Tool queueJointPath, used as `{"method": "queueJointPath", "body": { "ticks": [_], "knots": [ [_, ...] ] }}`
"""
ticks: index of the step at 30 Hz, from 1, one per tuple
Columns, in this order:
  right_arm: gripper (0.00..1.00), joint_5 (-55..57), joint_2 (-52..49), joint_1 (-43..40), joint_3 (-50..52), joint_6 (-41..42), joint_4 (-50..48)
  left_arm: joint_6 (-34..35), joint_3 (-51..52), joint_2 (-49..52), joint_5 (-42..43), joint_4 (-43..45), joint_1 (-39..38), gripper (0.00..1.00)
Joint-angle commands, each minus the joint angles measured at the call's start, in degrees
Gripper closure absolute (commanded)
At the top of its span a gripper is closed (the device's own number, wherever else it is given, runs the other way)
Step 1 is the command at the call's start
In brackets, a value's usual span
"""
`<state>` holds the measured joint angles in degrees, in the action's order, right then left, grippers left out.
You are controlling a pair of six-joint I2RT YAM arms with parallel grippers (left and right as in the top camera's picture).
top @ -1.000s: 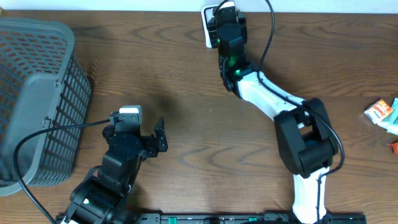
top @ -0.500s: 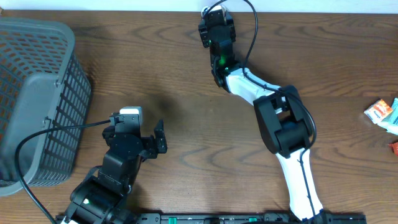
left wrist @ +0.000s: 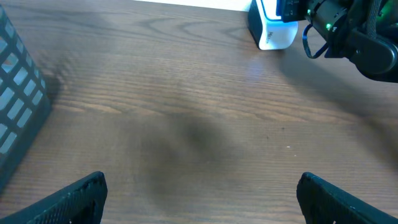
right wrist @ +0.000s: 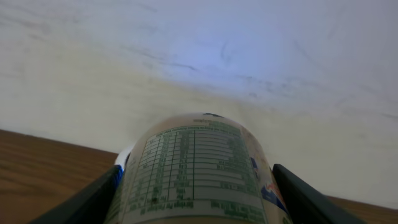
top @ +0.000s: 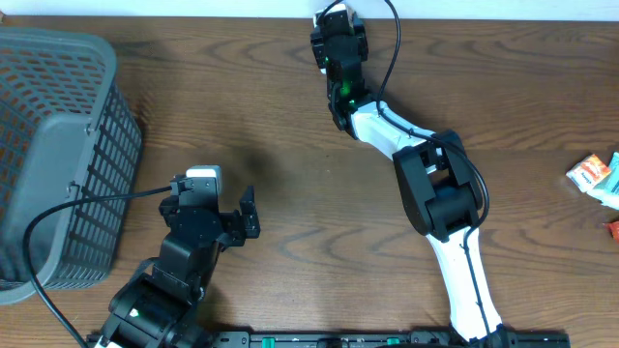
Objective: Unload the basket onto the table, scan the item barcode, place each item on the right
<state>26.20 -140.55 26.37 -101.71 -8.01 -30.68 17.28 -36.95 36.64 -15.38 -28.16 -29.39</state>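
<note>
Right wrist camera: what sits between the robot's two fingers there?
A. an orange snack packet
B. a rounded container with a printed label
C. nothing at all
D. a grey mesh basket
B: a rounded container bearing a table of small print fills the space between the dark fingers of the right gripper.

The bottle (right wrist: 196, 174) is cut off at the bottom edge, its label print unreadable. The basket (top: 53, 145) is cropped; so are packets (top: 592, 176) far right of the basket.

A dark wood-grain table (top: 242, 116) runs up to a pale, whitish wall (right wrist: 261, 43).
</note>
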Motion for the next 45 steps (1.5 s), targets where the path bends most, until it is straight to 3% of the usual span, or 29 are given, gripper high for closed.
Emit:
{"method": "queueJointPath", "body": {
  "ticks": [1,8,14,19,22,32,45],
  "knots": [
    [0.52,4.76,1.51,-0.66,-1.81,-0.68,1.51,-0.74,-0.13,-0.02,-0.79,-0.11,0.17,0.02],
    [0.60,5.22,13.22,-0.02,-1.81,2.82,25.81,-0.74,-0.13,-0.02,-0.79,-0.11,0.17,0.02],
    [0.56,3.19,27.61,-1.22,-1.81,12.26,52.81,-0.74,-0.13,-0.02,-0.79,-0.11,0.17,0.02],
    [0.57,-5.46,37.86,-6.03,-1.79,20.96,74.53,-0.74,-0.13,-0.02,-0.79,-0.13,0.17,0.02],
    [0.56,-9.27,41.00,-11.45,-1.79,24.17,82.84,-0.74,-0.13,-0.02,-0.79,-0.11,0.17,0.02],
    [0.52,-23.08,36.20,-34.77,0.37,27.98,91.30,-0.74,-0.13,-0.02,-0.79,-0.11,0.17,0.02],
    [0.45,-17.92,17.22,-46.21,0.39,28.39,86.71,-0.74,-0.13,-0.04,-0.79,-0.11,0.17,0.02]
  ]
}}
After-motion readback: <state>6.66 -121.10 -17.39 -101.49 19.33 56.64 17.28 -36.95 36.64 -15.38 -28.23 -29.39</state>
